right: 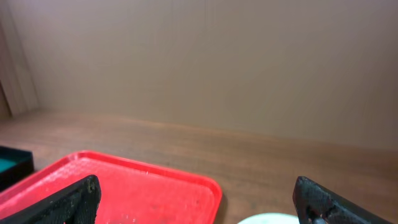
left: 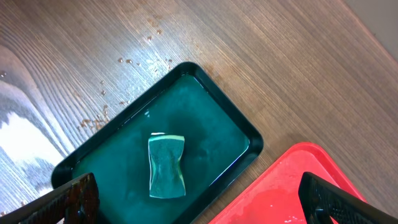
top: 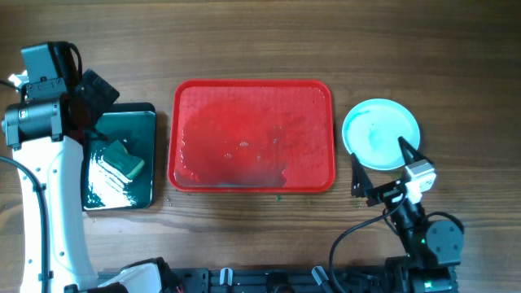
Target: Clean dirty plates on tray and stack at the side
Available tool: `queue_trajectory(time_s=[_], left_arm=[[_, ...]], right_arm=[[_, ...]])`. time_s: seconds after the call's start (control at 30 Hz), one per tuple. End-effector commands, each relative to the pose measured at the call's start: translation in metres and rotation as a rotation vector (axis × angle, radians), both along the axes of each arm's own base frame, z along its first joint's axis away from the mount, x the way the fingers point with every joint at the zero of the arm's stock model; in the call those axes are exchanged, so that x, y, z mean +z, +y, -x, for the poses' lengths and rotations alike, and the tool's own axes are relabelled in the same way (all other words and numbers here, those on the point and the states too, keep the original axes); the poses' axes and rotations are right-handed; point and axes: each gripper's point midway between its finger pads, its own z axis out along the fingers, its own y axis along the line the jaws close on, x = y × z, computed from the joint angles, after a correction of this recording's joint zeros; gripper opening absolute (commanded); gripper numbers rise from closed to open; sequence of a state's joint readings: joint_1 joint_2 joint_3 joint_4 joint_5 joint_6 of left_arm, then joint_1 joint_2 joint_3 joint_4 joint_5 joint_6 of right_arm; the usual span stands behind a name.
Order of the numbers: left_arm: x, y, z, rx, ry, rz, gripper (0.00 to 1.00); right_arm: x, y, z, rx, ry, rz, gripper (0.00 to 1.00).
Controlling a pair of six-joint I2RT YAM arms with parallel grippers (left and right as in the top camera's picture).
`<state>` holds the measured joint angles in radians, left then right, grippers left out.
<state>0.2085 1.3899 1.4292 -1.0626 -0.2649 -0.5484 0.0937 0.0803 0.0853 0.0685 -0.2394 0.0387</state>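
Note:
The red tray (top: 183, 134) lies mid-table with no plates on it, only a wet sheen. The plates (top: 378, 130) sit to its right as one pale turquoise round shape, and I cannot tell how many are stacked. My right gripper (top: 383, 169) is open and empty just in front of the plates. In the right wrist view the gripper (right: 199, 211) faces the tray (right: 124, 186), with a sliver of plate (right: 270, 219) at the bottom edge. My left gripper (top: 91, 102) is open and empty above the black tray. In its wrist view the gripper (left: 199, 211) shows the red tray's corner (left: 292, 186).
A black tray (top: 146, 114) of green liquid stands left of the red tray with a green sponge (top: 122, 159) in it. Both show in the left wrist view, the black tray (left: 249, 140) and the sponge (left: 166, 167). Water drops lie on the wood (left: 127, 61) beyond it.

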Motion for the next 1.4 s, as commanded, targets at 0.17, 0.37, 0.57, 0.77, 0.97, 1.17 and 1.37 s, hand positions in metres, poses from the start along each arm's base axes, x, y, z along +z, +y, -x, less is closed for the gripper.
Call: queue_trajectory(time_s=[0.17,0.37,0.57,0.77,0.97,1.17,1.37], left_arm=[[0.003,0.001,-0.001,0.008,-0.009,-0.01,1.0],[0.003,0.001,-0.001,0.008,-0.009,-0.01,1.0],[0.003,0.001,-0.001,0.008,-0.009,-0.01,1.0],[0.014,-0.008,0.008,-0.013,-0.037,-0.009,1.0],[0.069,-0.057,0.032,-0.18,-0.469,-0.077,1.0],[0.013,-0.08,0.055,-0.277,-0.836,-0.077,1.0],[-0.035,-0.103,0.071,-0.539,-0.876,-0.325,1.0]], right_arm=[[-0.033,0.004,0.001,0.019,0.047,0.016,1.0],[-0.033,0.004,0.001,0.019,0.048,0.016,1.0],[-0.033,0.004,0.001,0.019,0.048,0.016,1.0],[-0.033,0.004,0.001,0.019,0.048,0.016,1.0],[-0.033,0.004,0.001,0.019,0.047,0.016,1.0],[-0.033,0.004,0.001,0.019,0.048,0.016,1.0],[-0.033,0.004,0.001,0.019,0.048,0.016,1.0]])
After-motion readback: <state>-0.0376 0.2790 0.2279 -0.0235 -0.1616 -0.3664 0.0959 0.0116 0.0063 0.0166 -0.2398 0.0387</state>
